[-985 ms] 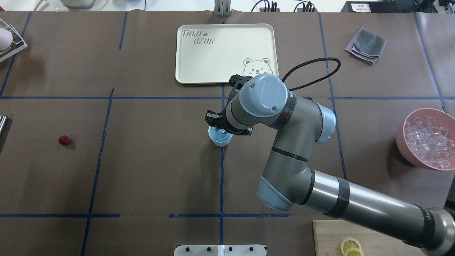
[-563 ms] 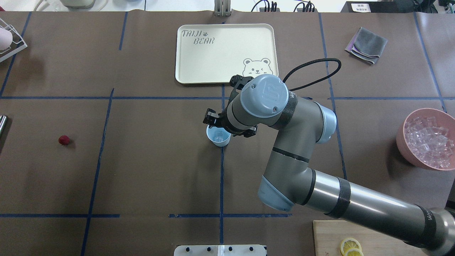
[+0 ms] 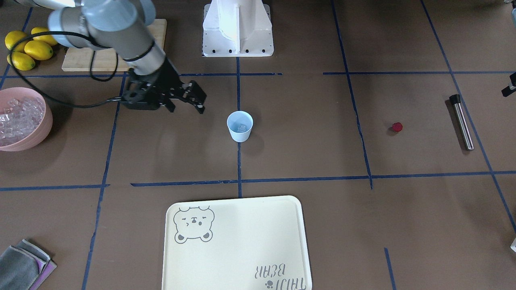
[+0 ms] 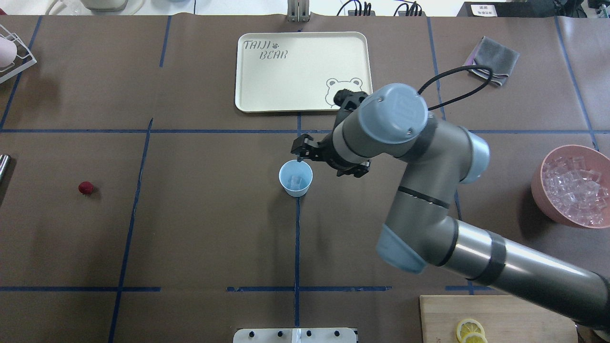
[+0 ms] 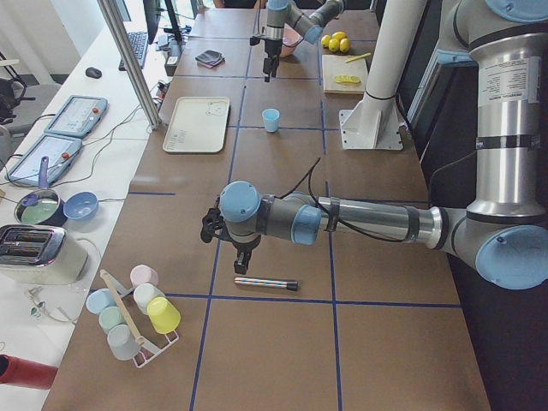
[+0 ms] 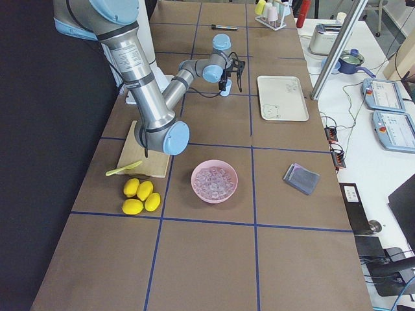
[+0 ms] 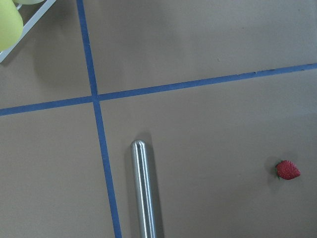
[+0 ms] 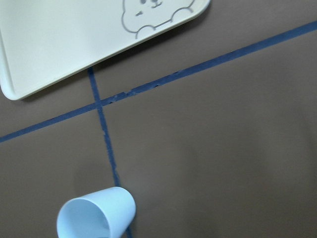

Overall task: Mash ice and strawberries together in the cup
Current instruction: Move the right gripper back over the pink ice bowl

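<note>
Just beside the spread-open right gripper [image 3: 200, 104], a pale-blue cup [image 3: 240, 131] stands upright holding an ice cube [image 3: 242, 128]; the strawberry [image 3: 397, 127] lies well apart, near the left gripper [image 5: 245, 259], which is wide open and empty

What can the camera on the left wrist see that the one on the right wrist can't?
Only the left wrist view shows the red strawberry, a shiny metal rod and a yellow cup in the corner. Only the right wrist view shows the pale-blue cup and the bear tray. Both show the brown table with blue tape lines.
</note>
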Robot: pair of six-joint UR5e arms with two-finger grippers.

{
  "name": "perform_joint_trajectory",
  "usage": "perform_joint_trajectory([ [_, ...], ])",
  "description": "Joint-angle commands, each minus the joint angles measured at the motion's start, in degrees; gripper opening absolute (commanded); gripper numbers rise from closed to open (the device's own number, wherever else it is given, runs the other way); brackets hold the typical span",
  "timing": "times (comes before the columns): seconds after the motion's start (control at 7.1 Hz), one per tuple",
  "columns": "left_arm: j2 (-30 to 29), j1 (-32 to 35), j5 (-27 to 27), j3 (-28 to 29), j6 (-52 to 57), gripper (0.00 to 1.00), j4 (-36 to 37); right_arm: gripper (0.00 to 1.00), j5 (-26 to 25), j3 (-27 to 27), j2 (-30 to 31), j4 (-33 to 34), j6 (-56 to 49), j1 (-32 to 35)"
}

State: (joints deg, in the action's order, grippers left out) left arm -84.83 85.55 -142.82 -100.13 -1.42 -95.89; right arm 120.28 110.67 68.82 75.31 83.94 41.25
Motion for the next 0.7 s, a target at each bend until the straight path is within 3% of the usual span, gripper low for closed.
perform_joint_trajectory([
  [0.0, 0.01, -0.03, 0.00, 0.11, 0.01, 1.00, 0.00, 1.00, 6.27, 9.79, 21.16, -0.95, -18.78, 8.38],
  [0.28, 0.01, -0.03, 0.00, 0.03, -0.08, 1.00, 0.00, 1.00, 5.84, 9.75, 35.96, -6.89, -34.92, 13.93],
  [0.56, 0.01, -0.03, 0.00, -0.15, -0.08, 1.00, 0.00, 1.00, 5.58, 2.04, 39.98, -14.81, -44.69, 17.80],
])
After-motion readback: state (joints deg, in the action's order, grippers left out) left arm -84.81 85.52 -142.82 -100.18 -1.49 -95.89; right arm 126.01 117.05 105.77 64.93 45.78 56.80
